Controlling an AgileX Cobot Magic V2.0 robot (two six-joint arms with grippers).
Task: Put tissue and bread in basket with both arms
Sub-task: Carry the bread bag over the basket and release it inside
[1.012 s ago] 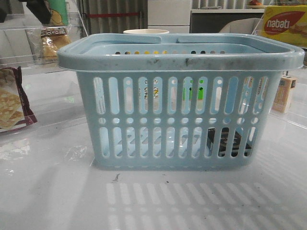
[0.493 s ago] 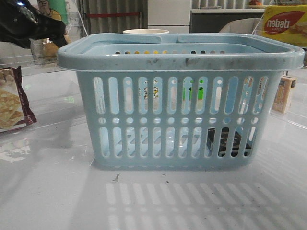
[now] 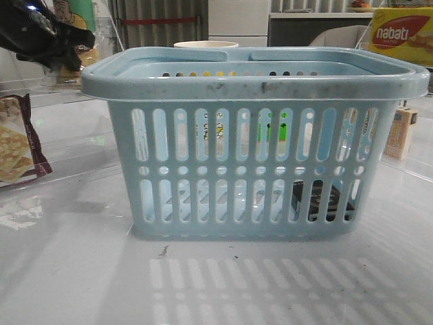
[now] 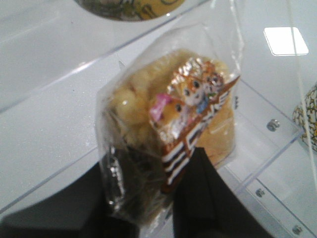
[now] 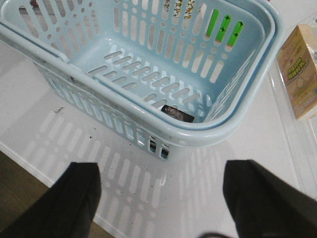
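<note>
cracker packet [image 3: 15,145]: far left on the table, maroon edges, square crackers showing. We can't read any print on it.

left gripper [image 4: 168,193]: up in the top-left corner of the front view it's just a dark shape. In the left wrist view we see its black fingers [image 4: 203,191] clamped on the bottom of the bread bag, so it's grasping the bread.

bread [image 4: 173,129]: golden-brown, in a clear crinkly bag, held over a clear acrylic shelf [image 4: 59,84], well off to the left of the basket and not in it. The label has cartoon animal faces above brown and white stripes. There's lettering, but it's too blurry for us to read.

basket [image 3: 254,81]: big light-blue thing in the middle of the table, slotted sides, scuffed rim, handles folded down.

tissue [image 5: 177,113]: small dark pack lying flat on the basket floor in a corner. We see it through the lower right slots in the front view too.

right gripper [image 5: 161,198]: its two dark fingers are spread wide apart above the white table, near the basket's corner, holding nothing.

tan carton [image 3: 400,133]: standing just to the right of the basket, print too small for us.

yellow box [image 3: 402,34]: top right at the back, red logo reads "nabati".
</note>
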